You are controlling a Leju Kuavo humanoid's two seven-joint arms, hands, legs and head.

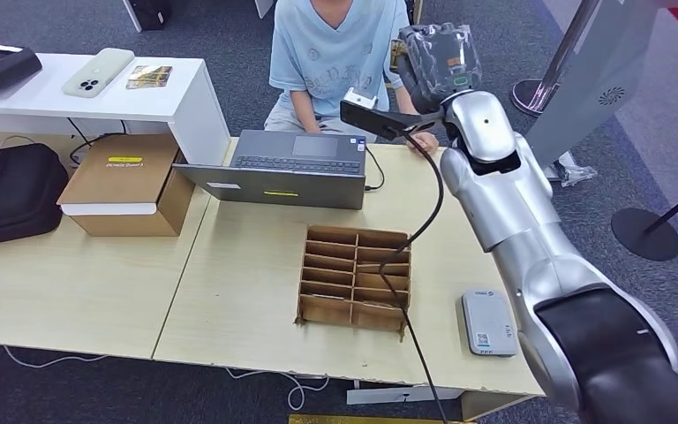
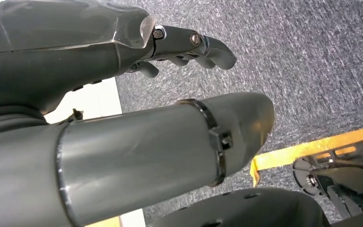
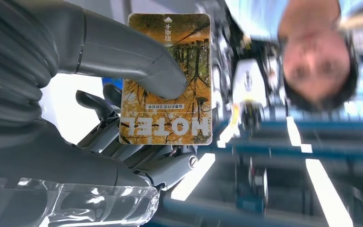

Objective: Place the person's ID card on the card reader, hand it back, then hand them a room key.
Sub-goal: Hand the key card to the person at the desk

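Below raised right hand (image 3: 123, 109), brown cardboard divider tray (image 1: 354, 278) sits empty; thumb pins yellow-orange HOTEL key card (image 3: 166, 80). Left hand (image 2: 123, 94) hangs, holding nothing.

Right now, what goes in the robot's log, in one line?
right hand: holds orange-brown "HOTEL" key card | offered toward seated person | left hand: holds nothing

A wooden bench (image 1: 229, 291) carries a grey laptop (image 1: 287, 168) near its far edge, its lid open toward the seated person. A cardboard divider tray (image 1: 353, 278) with empty compartments sits in front of it. To the left, a brown cardboard box (image 1: 128, 184) stands just beside a black bag (image 1: 9, 190). Behind them, a white shelf (image 1: 177, 102) holds a phone (image 1: 97, 72) lying face down and a dark controller (image 1: 0, 64). Grey carpet (image 2: 312, 61) covers the floor.
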